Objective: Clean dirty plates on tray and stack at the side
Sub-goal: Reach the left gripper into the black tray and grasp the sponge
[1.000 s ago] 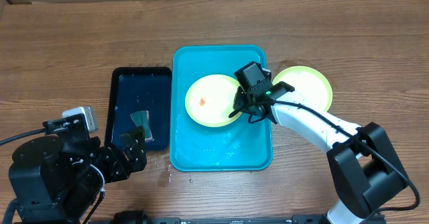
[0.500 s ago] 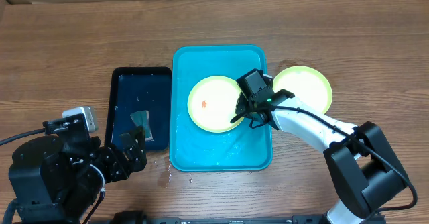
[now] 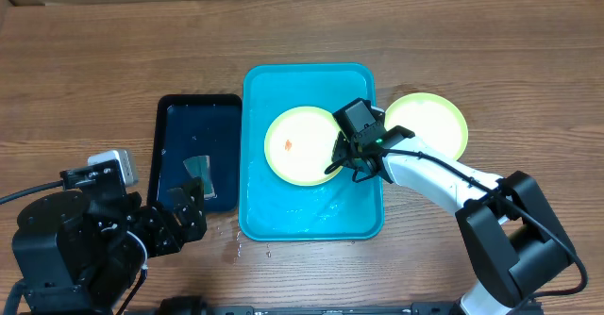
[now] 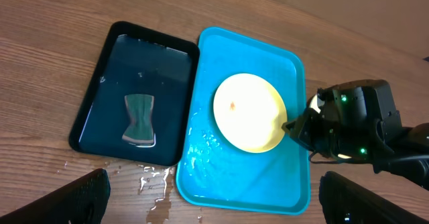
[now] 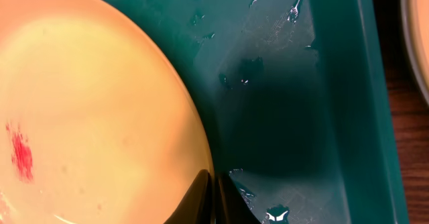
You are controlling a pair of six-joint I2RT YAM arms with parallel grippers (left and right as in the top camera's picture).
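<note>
A light green plate with a red smear lies on the turquoise tray. My right gripper is shut on its right rim. In the right wrist view the fingers pinch the plate's edge over the wet tray floor. A second light green plate lies on the table right of the tray. The light blue plate is out of view. My left gripper is open and empty over the table's front left, its fingers wide apart.
A black tray holding water and a grey-green sponge sits left of the turquoise tray. Water is spilled on the table in front of both trays. A cardboard edge runs along the back.
My right gripper and the held plate shifted slightly right and toward the front a second ago, then stayed still. The left arm has not moved.
</note>
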